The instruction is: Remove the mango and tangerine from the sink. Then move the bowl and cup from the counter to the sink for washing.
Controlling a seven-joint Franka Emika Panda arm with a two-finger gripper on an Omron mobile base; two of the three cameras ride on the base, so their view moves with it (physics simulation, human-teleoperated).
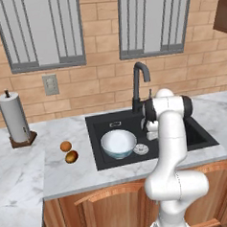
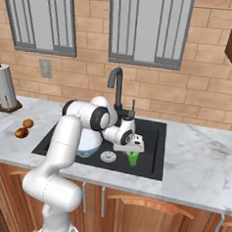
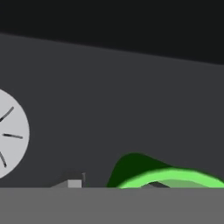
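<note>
pincer (image 2: 132, 155) low in sink (image 2: 155, 140), around green cup (image 2: 132, 159).

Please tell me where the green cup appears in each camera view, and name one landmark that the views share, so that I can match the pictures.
Left base view: I cannot make the cup out; the arm stands in front of that part of the sink.
Right base view: the green cup is in the sink, directly under the gripper, right of the silver drain.
Hand view: the cup lies at the bottom edge, right of centre.
Shared landmark: the silver drain.
</note>
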